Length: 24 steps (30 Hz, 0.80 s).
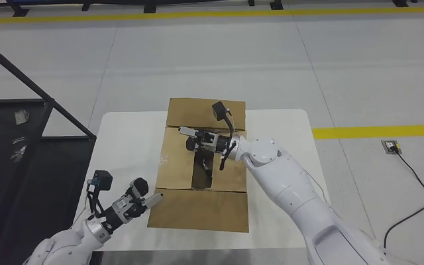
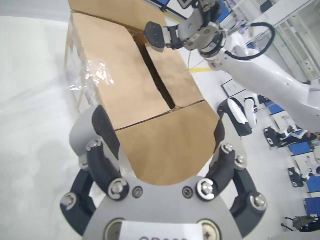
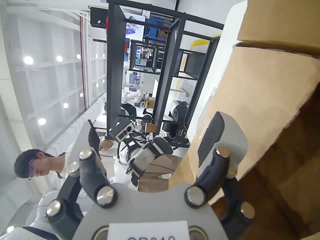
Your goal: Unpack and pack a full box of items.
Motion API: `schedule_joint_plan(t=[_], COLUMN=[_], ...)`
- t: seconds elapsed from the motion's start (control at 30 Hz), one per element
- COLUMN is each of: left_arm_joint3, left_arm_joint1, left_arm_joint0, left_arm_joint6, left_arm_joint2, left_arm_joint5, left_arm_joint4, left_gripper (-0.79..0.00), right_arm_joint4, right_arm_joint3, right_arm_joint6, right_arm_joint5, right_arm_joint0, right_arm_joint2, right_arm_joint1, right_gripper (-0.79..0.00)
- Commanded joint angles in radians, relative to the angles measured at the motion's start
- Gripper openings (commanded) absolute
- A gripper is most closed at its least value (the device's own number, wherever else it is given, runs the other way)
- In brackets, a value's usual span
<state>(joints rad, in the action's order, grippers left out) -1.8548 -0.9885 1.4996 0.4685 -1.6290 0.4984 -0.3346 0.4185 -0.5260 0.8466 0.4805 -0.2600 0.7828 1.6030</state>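
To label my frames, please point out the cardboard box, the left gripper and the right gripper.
cardboard box (image 1: 199, 211): top view, on the flap nearest the robot.
left gripper (image 2: 159, 109): left wrist view, midway between its open jaws.
right gripper (image 3: 155, 122): right wrist view, midway between its open jaws.

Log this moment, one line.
box: flaps partly closed | left gripper: open, by near flap | right gripper: open, at centre gap
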Motion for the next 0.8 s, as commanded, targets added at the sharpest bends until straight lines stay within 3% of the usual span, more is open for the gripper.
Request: schedule_joint_plan(t=[0.0, 0.63, 0.77], left_arm_joint3=[0.0, -0.005, 0.014], left_arm_joint1=[0.0, -0.001, -0.001], left_arm_joint0=[0.0, 0.001, 0.015], left_arm_joint6=[-0.002, -0.01, -0.019], left_arm_joint2=[0.001, 0.004, -0.007], left_arm_joint5=[-0.006, -0.008, 0.053], left_arm_joint4=[-0.022, -0.017, 0.054], left_gripper=[0.0, 0.0, 0.0], right_arm_joint4=[0.0, -0.02, -0.078], right_arm_joint3=[0.001, -0.019, -0.079], right_arm_joint6=[0.0, -0.015, -0.021], right_arm_joint5=[-0.001, -0.011, -0.031], right_arm_joint0=[0.001, -0.012, -0.032], right_arm_joint2=[-0.001, -0.004, 0.004], right_arm_joint1=[0.0, -0.001, -0.014], right_gripper=[0.0, 0.0, 0.0])
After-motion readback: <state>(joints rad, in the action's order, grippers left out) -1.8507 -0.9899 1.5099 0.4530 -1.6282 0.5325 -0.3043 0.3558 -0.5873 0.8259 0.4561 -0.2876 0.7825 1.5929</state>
